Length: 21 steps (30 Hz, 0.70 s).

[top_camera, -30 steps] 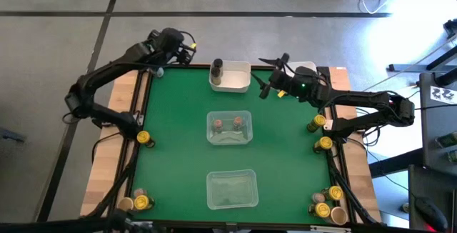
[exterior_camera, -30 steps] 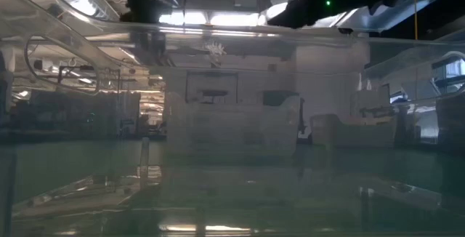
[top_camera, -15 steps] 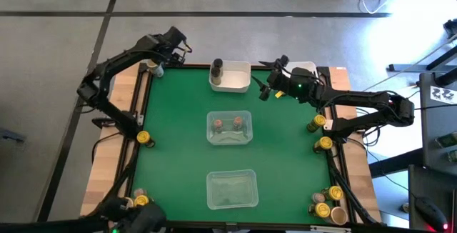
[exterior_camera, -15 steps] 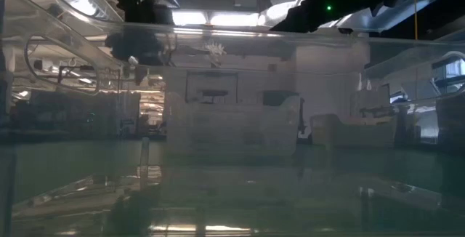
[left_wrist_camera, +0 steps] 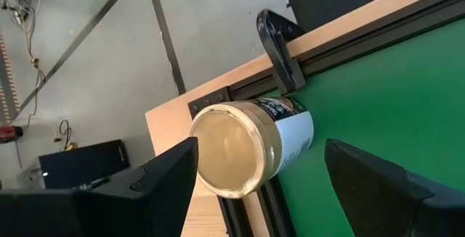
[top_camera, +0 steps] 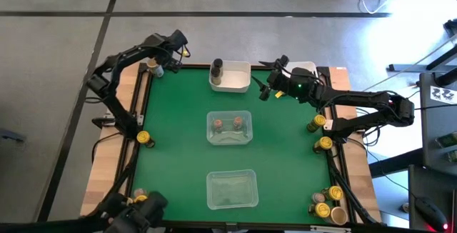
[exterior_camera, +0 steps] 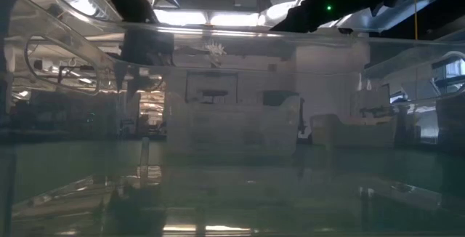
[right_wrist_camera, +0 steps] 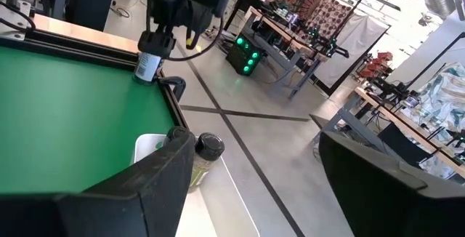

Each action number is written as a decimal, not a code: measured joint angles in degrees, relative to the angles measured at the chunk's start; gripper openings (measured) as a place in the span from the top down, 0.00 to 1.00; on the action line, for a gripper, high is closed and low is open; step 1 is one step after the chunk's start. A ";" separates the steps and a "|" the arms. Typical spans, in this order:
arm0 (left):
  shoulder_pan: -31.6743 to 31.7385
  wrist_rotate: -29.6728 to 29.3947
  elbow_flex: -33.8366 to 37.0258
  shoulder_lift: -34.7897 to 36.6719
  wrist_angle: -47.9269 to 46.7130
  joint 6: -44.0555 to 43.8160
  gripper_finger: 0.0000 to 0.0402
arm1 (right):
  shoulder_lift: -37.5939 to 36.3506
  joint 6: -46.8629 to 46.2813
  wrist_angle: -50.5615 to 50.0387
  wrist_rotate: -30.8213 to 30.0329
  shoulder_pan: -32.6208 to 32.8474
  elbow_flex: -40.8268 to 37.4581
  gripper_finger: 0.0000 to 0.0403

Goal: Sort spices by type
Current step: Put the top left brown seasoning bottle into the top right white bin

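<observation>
A spice jar with a tan lid point(left_wrist_camera: 231, 152) stands on the green mat at the table's far left corner point(top_camera: 151, 67). My left gripper point(left_wrist_camera: 260, 148) slants down over it, open, one finger on each side of the jar, with a gap still showing on one side. My right gripper point(top_camera: 264, 88) hangs open and holds nothing, above the far middle of the green mat, next to a white bin point(top_camera: 233, 80) that holds two black-lidded jars. Two reddish-brown-topped jars point(top_camera: 227, 124) stand in the middle clear tray point(top_camera: 229, 139).
Yellow-lidded jars stand at the left edge point(top_camera: 145, 139), the right edge point(top_camera: 320, 133) and both near corners point(top_camera: 141, 201) point(top_camera: 328, 201). A second clear tray point(top_camera: 230, 189) lies near the front edge. A second white bin point(top_camera: 305, 68) sits behind my right arm.
My left gripper has come down toward the far left corner and tipped its fingers downward, ending over the tan-lidded jar. The jar has not moved.
</observation>
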<state>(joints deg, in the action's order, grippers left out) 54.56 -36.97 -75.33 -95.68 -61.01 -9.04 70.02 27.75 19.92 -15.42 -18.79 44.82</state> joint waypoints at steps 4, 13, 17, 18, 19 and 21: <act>1.62 0.00 0.00 -0.53 -0.09 -0.12 0.30 | 0.02 0.00 0.00 0.02 0.00 0.00 0.26; 2.65 1.05 0.00 -0.54 0.52 -1.02 0.30 | 0.02 0.00 0.03 1.13 0.02 0.00 0.26; 2.67 1.38 0.00 -0.67 0.36 -0.86 0.30 | 0.04 0.00 0.04 1.14 0.00 0.00 0.26; 2.67 1.38 0.02 -0.70 0.26 -0.78 0.30 | 0.04 0.00 0.04 1.20 0.02 0.00 0.26; 2.67 1.38 0.02 -0.70 0.14 -0.42 0.30 | 0.04 0.00 0.05 1.31 0.00 0.00 0.26; 2.67 1.40 0.02 -0.70 0.11 0.07 0.30 | 0.04 0.00 0.07 1.33 0.00 0.00 0.26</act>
<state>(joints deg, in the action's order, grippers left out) 57.23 -35.57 -75.31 -96.38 -60.90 -8.97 70.06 27.75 19.99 -14.09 -18.79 44.82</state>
